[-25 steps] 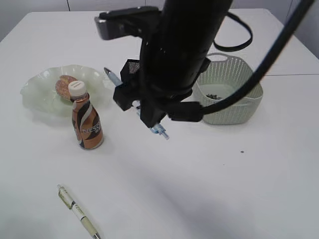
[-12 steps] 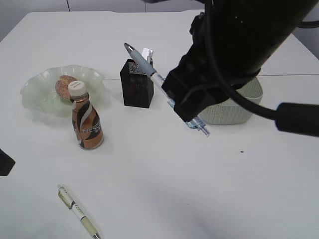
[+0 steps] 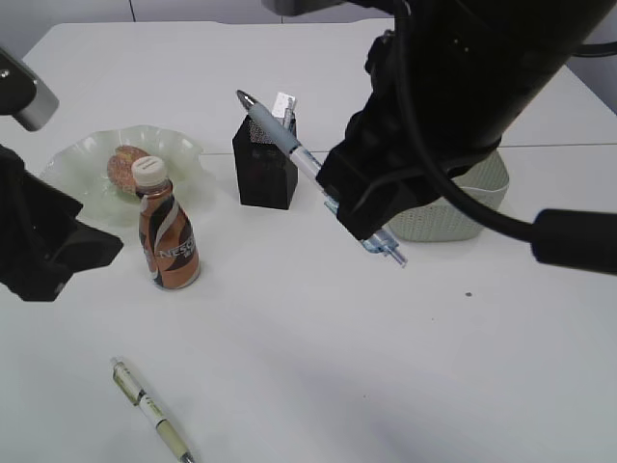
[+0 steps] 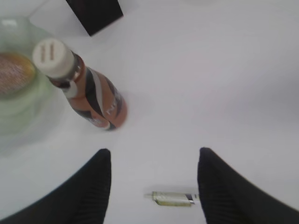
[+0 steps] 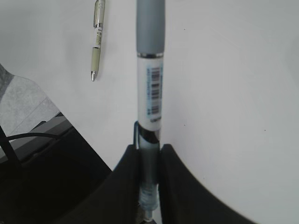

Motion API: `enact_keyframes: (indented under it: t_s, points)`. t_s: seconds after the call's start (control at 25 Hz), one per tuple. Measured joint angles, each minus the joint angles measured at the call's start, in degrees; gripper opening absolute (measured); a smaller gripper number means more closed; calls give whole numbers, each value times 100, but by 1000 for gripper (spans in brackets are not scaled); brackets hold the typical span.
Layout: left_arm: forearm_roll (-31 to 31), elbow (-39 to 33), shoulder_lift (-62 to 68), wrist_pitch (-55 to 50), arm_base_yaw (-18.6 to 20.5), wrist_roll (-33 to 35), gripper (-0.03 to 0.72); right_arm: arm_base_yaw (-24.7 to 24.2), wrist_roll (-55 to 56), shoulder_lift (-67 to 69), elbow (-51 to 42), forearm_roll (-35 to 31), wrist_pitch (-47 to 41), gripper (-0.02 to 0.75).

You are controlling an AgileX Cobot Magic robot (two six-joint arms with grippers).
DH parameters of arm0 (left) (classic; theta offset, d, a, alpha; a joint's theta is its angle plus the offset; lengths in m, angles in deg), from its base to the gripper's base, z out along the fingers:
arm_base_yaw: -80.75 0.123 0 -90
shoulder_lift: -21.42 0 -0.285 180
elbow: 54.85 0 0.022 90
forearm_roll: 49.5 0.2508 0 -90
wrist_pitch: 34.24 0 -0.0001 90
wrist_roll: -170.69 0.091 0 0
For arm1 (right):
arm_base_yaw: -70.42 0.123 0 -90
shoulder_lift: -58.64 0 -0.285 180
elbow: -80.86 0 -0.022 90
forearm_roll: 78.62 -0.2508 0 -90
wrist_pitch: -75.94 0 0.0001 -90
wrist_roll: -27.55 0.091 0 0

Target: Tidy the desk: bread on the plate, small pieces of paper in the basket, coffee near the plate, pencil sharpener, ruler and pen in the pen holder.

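Right hand [image 5: 148, 154] clamped on grey-grip pen [image 3: 289, 140], held aloft, tip over the pen holder [image 3: 265, 166]. We should stand it upright before lowering. Left hand [image 4: 152, 170] apart above second pen [image 3: 149, 410] on the worktop [image 3: 386, 367].

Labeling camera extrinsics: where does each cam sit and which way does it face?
Exterior: raised in front of the table, slanting down at plate, coffee bottle, pen holder; both arms show.
Left wrist: above the left claw, looking down at the bottle and green pen; open fingers show.
Right wrist: looks along the right claw, shut on the blue pen.
Shared: the green pen appears in all three.
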Motion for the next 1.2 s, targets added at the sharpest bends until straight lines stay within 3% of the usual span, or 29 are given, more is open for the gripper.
enact_keyframes:
  t_s: [0.4,0.52,0.68,0.8,1.2]
  points:
    - [-68,0,10,1259,-24,17,433,0,-12,0,-14,37,0,73]
    - [9,-333,34,2373,-24,17,433,0,-12,0,-13,37,0,73]
    - [15,-1313,91,4340,-24,26,433,0,-12,0,-13,37,0,73]
    - [15,-1763,205,5209,-24,26,433,0,-12,0,-13,37,0,73]
    - [68,-1889,744,7010,-24,-460,433,0,22,0,-13,-69,0,73]
